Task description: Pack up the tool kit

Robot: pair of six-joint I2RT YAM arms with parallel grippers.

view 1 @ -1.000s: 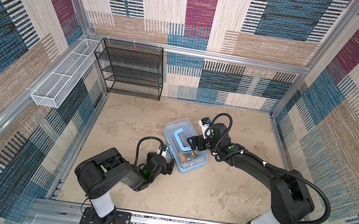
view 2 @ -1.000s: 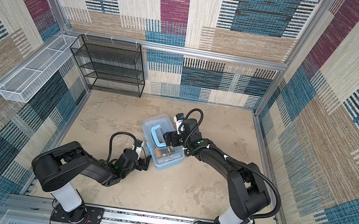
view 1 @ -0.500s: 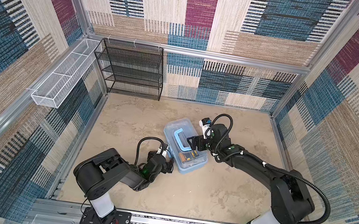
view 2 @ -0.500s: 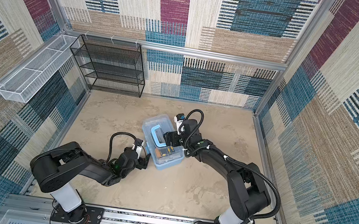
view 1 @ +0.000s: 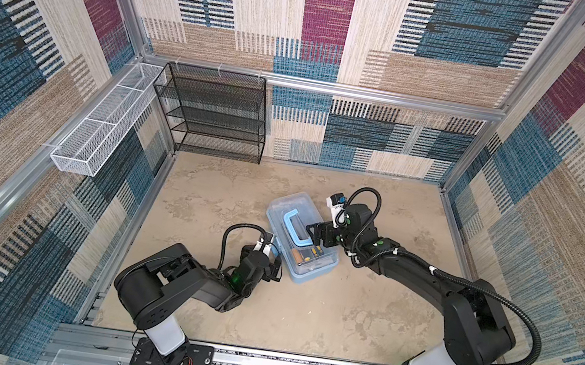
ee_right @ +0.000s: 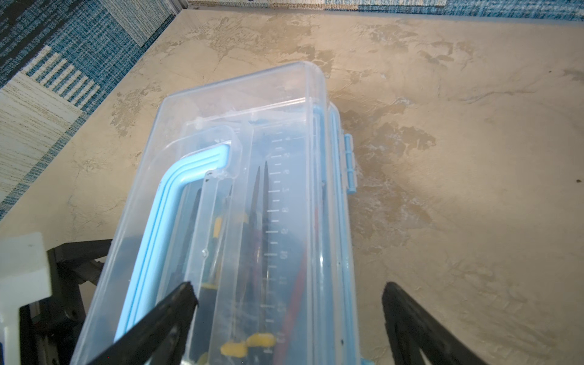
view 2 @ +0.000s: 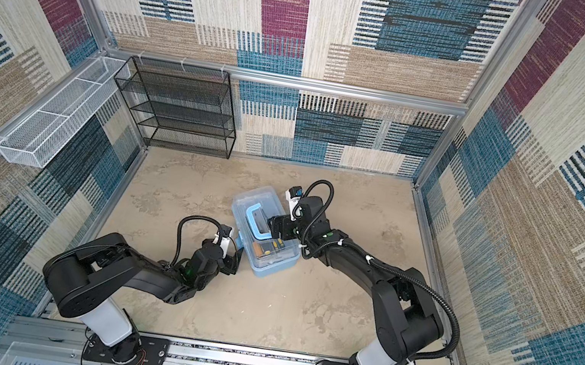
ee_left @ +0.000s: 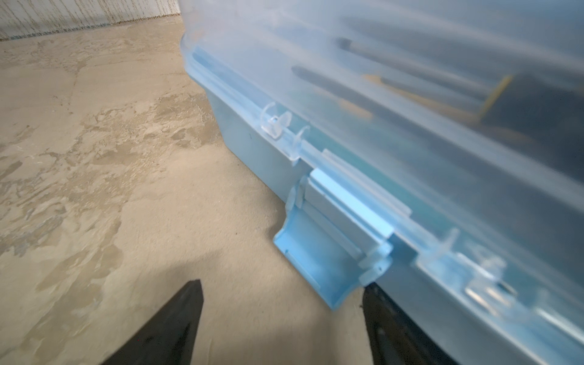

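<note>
Tan tabletop [view 1: 301, 313]; kit [view 1: 307, 274] sat mid-surface, lid [ee_right: 221, 126] down, tools [ee_right: 262, 221] inside.
Nearest, left gripper [ee_left: 281, 286] was spread, straddling the flared, seemingly unfastened latch [ee_left: 319, 265] on the kit's side. Beyond, right gripper [ee_right: 289, 287] was spread over the lid beside the handle [ee_right: 177, 196], probably steadying. Step judged: latching. Next called for pressing the latch shut without shoving the kit.

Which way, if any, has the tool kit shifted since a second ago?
No: the tool kit keeps its place and angle against the black rack.
</note>
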